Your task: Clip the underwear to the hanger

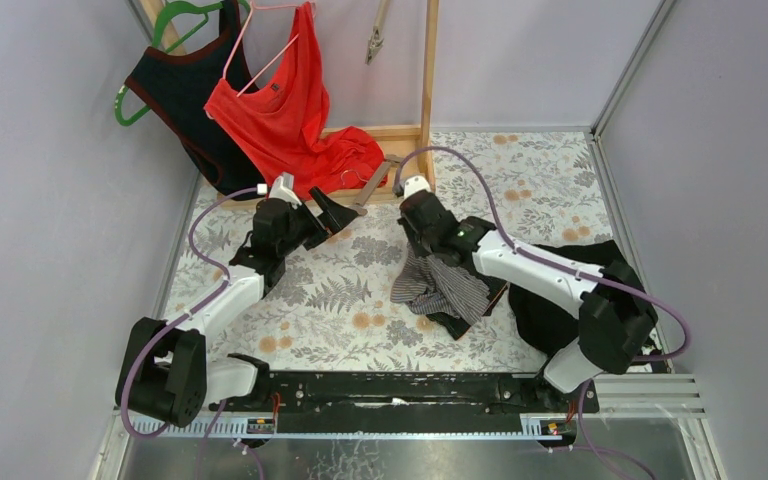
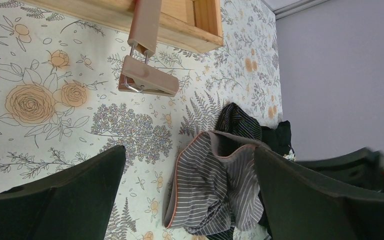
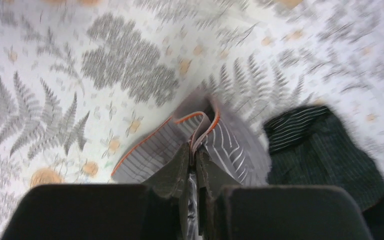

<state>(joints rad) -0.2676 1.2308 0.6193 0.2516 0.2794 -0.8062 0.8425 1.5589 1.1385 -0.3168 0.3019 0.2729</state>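
Note:
The underwear (image 1: 445, 285) is grey with thin white stripes and an orange-trimmed band. It lies bunched at the table's middle right. My right gripper (image 1: 424, 252) is shut on a fold of its orange-edged band; in the right wrist view the cloth (image 3: 150, 150) is pinched between the fingertips (image 3: 194, 154). The hanger's tan clip (image 2: 147, 82) hangs off its tan bar (image 1: 373, 182) by the wooden frame. My left gripper (image 1: 343, 214) stands open just in front of that clip and holds nothing. In the left wrist view the underwear (image 2: 210, 185) shows beyond its wide-apart fingers (image 2: 80, 185).
A wooden rack (image 1: 428, 70) stands at the back. It carries a red top (image 1: 290, 115) on a pink hanger and a black top (image 1: 180, 90) on a green hanger. Dark clothes (image 1: 555, 305) are piled right of the underwear. Walls close in on both sides.

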